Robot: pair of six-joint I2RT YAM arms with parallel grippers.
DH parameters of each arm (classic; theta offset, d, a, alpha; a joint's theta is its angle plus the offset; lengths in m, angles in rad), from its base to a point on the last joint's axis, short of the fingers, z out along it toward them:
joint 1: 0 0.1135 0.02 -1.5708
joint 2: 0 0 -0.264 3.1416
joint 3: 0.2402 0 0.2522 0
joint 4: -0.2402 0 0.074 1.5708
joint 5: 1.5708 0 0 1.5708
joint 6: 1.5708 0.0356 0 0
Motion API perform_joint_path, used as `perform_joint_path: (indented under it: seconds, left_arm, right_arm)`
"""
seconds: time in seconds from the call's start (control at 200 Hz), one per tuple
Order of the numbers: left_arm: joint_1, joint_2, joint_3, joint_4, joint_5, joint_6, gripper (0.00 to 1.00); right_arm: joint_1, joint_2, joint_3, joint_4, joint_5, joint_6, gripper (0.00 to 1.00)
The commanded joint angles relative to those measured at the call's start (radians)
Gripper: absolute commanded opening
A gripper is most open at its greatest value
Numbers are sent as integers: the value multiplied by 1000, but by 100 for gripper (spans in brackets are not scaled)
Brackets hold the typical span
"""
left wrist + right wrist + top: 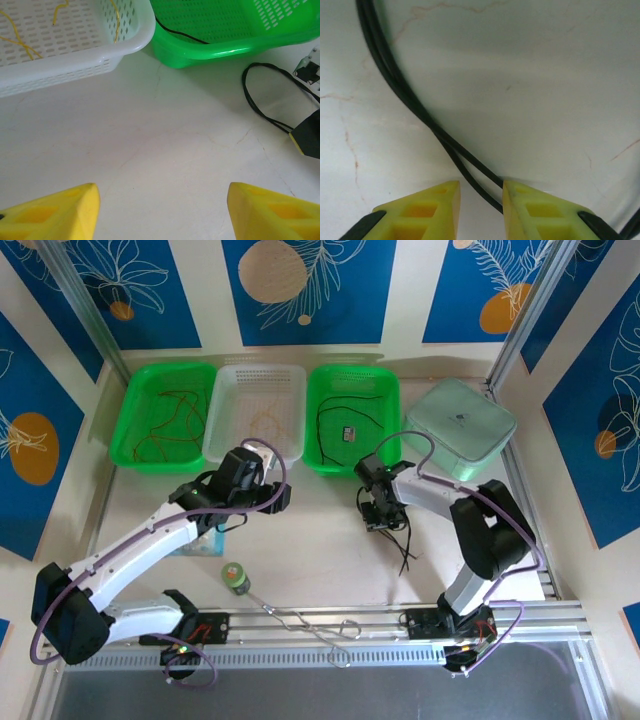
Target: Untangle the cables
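Note:
A loose black cable lies on the table in front of the right green tray. My right gripper is down on it, and its yellow fingers stand narrowly apart with two strands of the black cable running between them. One strand touches the right finger and a gap shows beside the left one. My left gripper is open over bare table with nothing between its fingers. From there the black cable loops off to the right. Other cables lie in the trays: red, yellow and black.
Three trays stand in a row at the back: left green tray, white tray and the right green one. A pale green box sits to their right. A green tape roll and bent silver wire lie near the front rail.

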Motion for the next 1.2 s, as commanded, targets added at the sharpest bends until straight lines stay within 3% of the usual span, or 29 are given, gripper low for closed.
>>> perform_joint_path:
  seconds: [0.0, 0.355, 0.535, 0.87, 1.011, 1.196]
  left_arm:
    - [-10, -22, -6, -17, -16, -3, 68]
    - [-10, -19, 16, -13, 13, -5, 68]
    - [-14, -13, 18, -16, 37, -16, 67]
    - [-62, 33, 13, 42, 129, -73, 67]
    - [-81, 56, 8, 73, 128, -95, 68]
    - [-97, 63, 20, 67, 118, -93, 67]
  right_arm:
    - [-6, 32, 8, -37, -45, 84, 29]
    - [73, 10, -46, 17, -4, 171, 10]
    - [110, -87, -46, 35, 0, 165, 0]
    - [66, -388, -132, 114, -137, 216, 0]
    - [24, -373, -138, 0, -63, 262, 29]
    - [6, -329, -182, -32, -18, 289, 34]
